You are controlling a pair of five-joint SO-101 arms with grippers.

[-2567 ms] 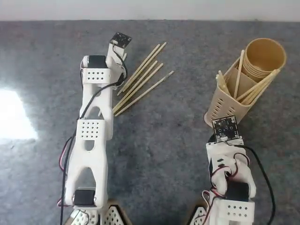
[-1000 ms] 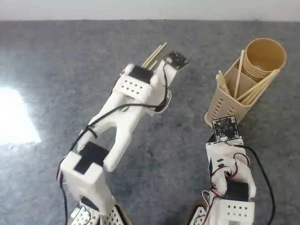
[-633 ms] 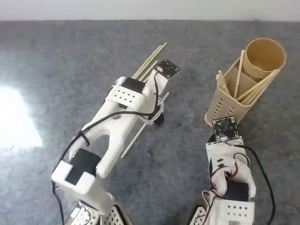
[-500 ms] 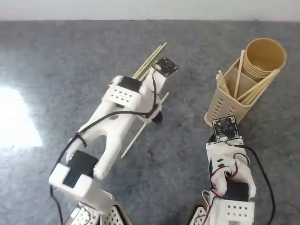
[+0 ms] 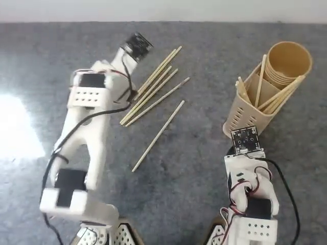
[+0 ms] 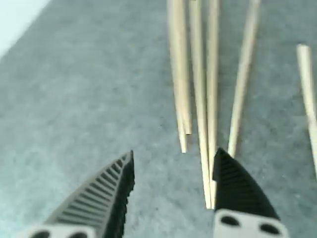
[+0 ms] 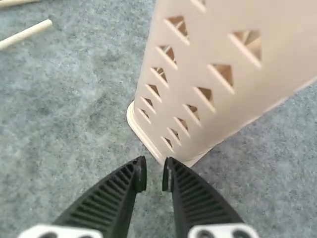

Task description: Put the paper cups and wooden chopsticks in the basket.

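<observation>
Several wooden chopsticks (image 5: 153, 84) lie fanned out at the back of the grey table, and one more chopstick (image 5: 158, 135) lies apart nearer the middle. My left gripper (image 6: 175, 154) hangs open just over the near ends of the fanned chopsticks (image 6: 198, 99), holding nothing. The beige basket (image 5: 250, 109) at the right holds stacked paper cups (image 5: 288, 61) and several chopsticks (image 5: 260, 81). My right gripper (image 7: 154, 168) is shut and empty, low at the foot of the basket (image 7: 223, 74).
The left arm (image 5: 84, 132) stretches from the front edge to the chopstick pile. The right arm (image 5: 246, 168) stands folded in front of the basket. A bright glare patch (image 5: 13, 127) lies at the table's left.
The left arm swung right over the table's middle, left one chopstick lying there, then swung back left to the fanned pile with its gripper open. The right arm has kept still.
</observation>
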